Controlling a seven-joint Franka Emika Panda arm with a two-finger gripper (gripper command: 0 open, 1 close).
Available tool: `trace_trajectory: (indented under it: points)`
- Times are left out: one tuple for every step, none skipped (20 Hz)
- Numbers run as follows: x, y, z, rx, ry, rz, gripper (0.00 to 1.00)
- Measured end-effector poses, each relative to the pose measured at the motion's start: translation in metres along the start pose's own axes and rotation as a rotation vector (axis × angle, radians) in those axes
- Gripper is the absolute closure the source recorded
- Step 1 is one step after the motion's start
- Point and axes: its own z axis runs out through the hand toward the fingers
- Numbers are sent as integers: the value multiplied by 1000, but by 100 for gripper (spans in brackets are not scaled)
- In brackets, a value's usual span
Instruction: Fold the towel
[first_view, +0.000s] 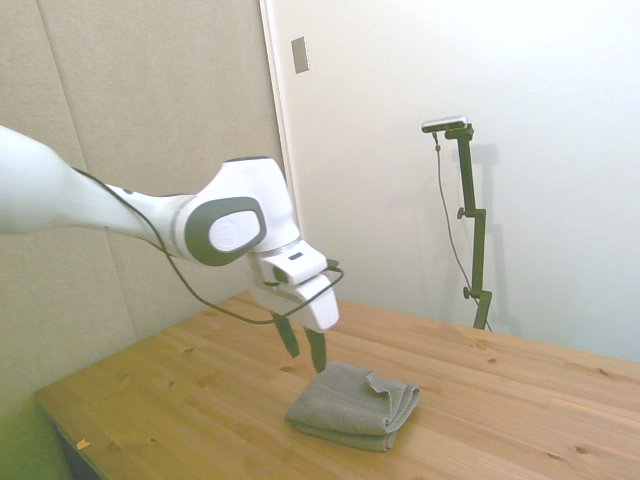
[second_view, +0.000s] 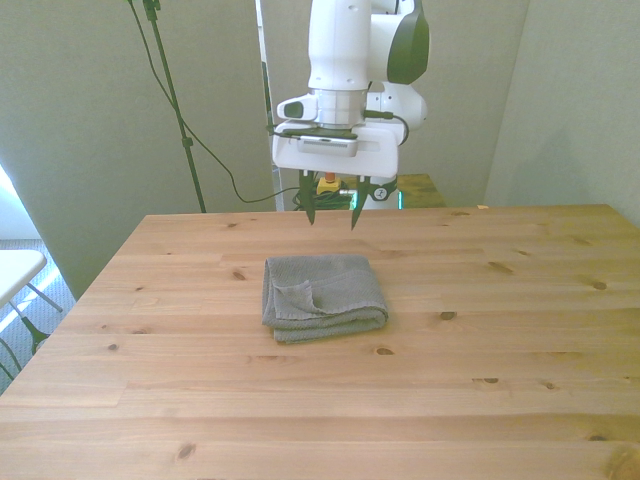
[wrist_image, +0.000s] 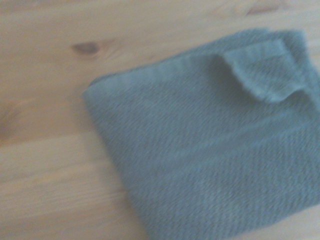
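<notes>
So the wooden table (second_view: 520, 330) takes up most of the scene, knotty pine planks. Next biggest is the white Franka arm (first_view: 130, 210), with its gripper (second_view: 332, 217) hanging point-down in the air. The dark fingers (first_view: 289, 338) are spread apart with a clear gap between them, nothing pinched in there.

The towel (second_view: 322, 296) sits on the table below the fingers and off to the side away from the robot's base, not touching them. It's a plain mid-grey cloth with a fine woven texture, folded into a chunky, roughly square bundle, several layers thick; you can see the stacked rounded edges in the side view (first_view: 352, 405). One small corner flap (wrist_image: 262, 70) is flipped back over the top face, so the fold is not perfectly tidy. The wrist view is kinda blurry but shows the weave and that flap.
</notes>
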Motion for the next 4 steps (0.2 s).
trace_trajectory:
  points:
    - [-21, 3, -5, -4, -5, -1, 0]
    - [-44, 5, -10, -8, -4, 8, 0]
    - [-68, 7, -14, -8, 5, 24, 0]
    - [-91, 10, -17, -9, 17, 40, 0]
